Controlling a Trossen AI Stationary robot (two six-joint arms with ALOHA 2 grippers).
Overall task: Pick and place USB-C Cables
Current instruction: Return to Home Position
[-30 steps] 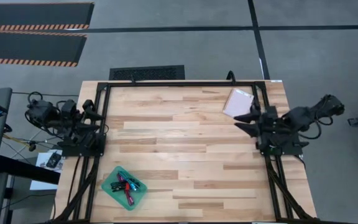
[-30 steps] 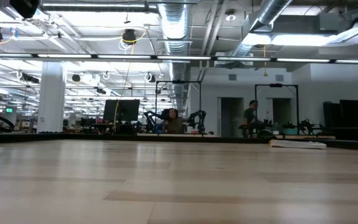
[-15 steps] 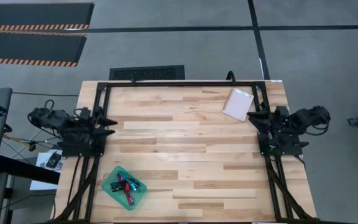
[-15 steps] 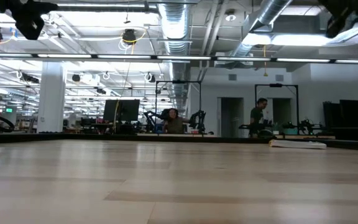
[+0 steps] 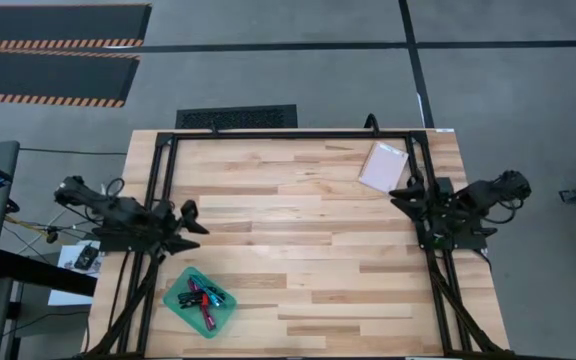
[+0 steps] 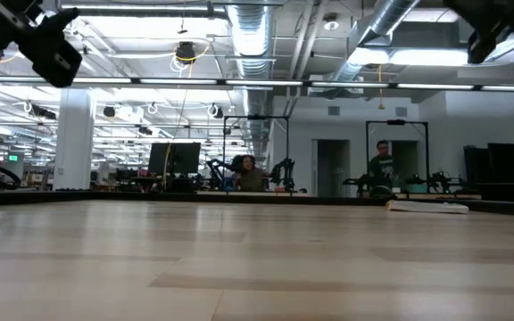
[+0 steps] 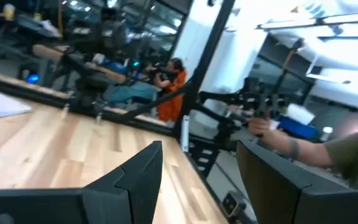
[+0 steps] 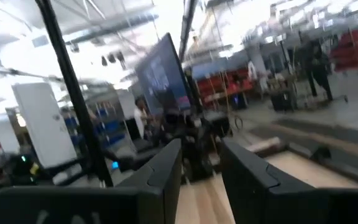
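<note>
We found the cables (image 5: 205, 296) bunched in the green bin (image 5: 224, 316) near our left gripper (image 5: 192, 217). With nothing left to carry, it and the right gripper (image 5: 396, 191) hung at opposite table edges, fingers apart and empty.

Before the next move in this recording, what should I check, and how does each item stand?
1. USB-C cables inside the green bin: ok. The exact count: cannot tell.
2. No loose cables on the table: ok, none seen from above.
3. Left gripper empty: ok, fingers open with nothing between them.
4. Right gripper empty: ok, open with nothing held.
5. White-pink packet free of the right gripper: ok. They look close from above, but in the low view nothing touches the packet.
</note>
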